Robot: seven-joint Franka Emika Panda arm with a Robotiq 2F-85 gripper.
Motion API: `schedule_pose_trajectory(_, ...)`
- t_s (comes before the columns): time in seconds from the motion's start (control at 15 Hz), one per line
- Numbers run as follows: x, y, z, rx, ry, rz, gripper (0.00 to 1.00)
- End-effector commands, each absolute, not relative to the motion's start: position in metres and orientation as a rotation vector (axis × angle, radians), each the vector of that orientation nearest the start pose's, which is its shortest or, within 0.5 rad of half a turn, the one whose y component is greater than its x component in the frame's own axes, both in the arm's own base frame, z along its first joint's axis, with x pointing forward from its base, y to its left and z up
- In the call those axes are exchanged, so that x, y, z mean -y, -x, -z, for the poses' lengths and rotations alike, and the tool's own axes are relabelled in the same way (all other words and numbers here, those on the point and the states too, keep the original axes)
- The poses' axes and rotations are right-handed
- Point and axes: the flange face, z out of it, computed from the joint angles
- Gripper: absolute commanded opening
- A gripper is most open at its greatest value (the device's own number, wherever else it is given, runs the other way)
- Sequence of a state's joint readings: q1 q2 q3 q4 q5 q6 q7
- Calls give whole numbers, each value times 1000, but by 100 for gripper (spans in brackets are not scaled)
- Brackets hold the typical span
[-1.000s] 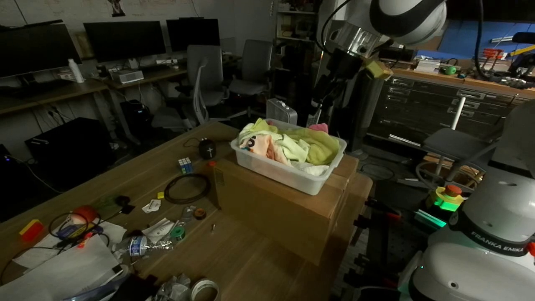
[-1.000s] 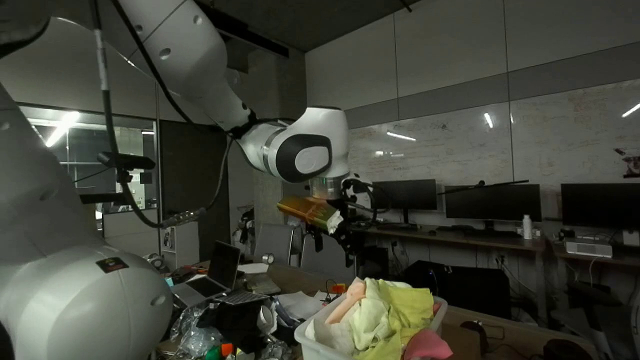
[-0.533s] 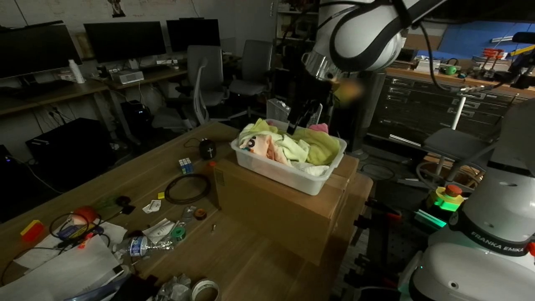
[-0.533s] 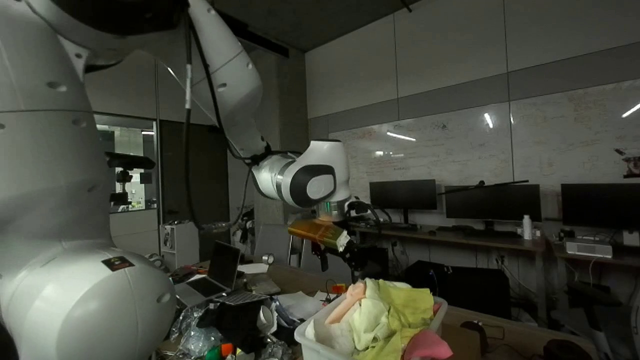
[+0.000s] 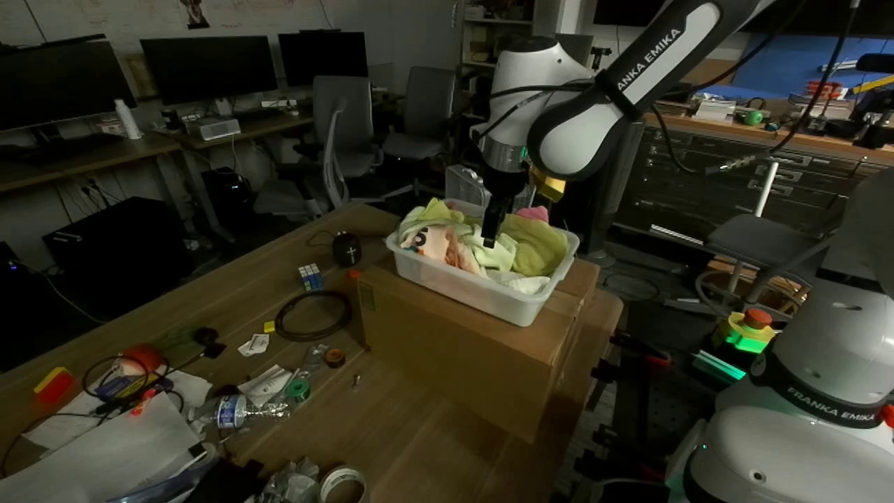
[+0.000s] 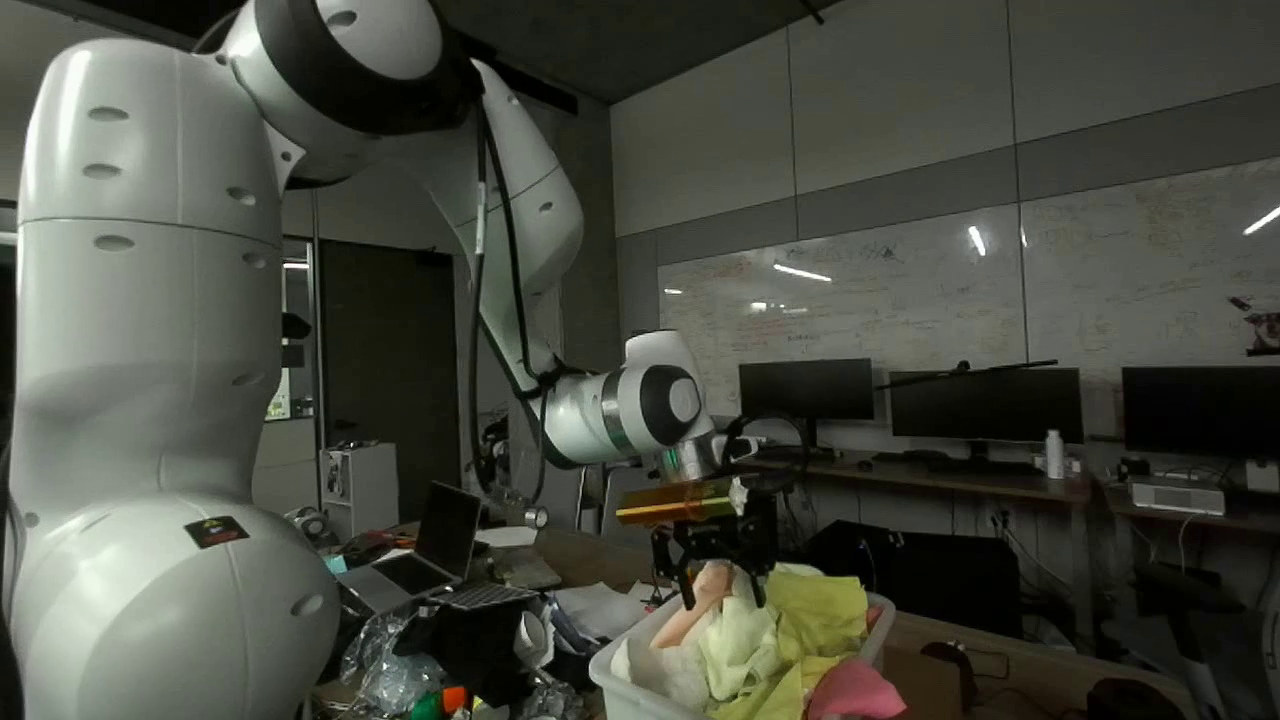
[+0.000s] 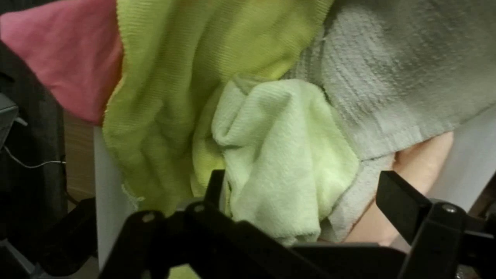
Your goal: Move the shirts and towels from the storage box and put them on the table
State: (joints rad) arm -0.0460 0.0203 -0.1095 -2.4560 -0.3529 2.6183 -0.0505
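Observation:
The white storage box (image 5: pixel 461 285) holds heaped cloths and also shows in an exterior view (image 6: pixel 640 692). In the wrist view, a pale green towel (image 7: pixel 286 155) lies in the middle. Beside it are a yellow-green towel (image 7: pixel 155 116), a pink cloth (image 7: pixel 73 58) over the rim, a grey-white cloth (image 7: pixel 395 77) and a peach cloth (image 7: pixel 376 226). My gripper (image 7: pixel 306 190) is open, its fingers on either side of the pale green towel, pointing down over the box in both exterior views (image 5: pixel 490 241) (image 6: pixel 722 598). Whether the fingertips touch cloth is unclear.
The storage box stands on a cardboard box (image 5: pixel 447 349) on the wooden table (image 5: pixel 419 440). A puzzle cube (image 5: pixel 310 276), coiled cable (image 5: pixel 313 339), plastic bottle (image 5: pixel 234 411), papers (image 5: pixel 119 447) and tape roll (image 5: pixel 342 485) lie on the table. A laptop (image 6: pixel 445 530) stands farther along.
The arm has swung over the storage box and come down, and the wrist has turned so the gripper points down. The cloths look unmoved.

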Motion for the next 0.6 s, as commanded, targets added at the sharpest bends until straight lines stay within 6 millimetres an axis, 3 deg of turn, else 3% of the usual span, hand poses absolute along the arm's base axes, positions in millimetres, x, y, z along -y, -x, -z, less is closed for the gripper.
schedule_pose_trajectory(0.0, 79, -503, -299, 391, 3380, 242, 100)
schedule_pose_trajectory(0.53, 94, -514, -281, 429, 3256, 281, 100)
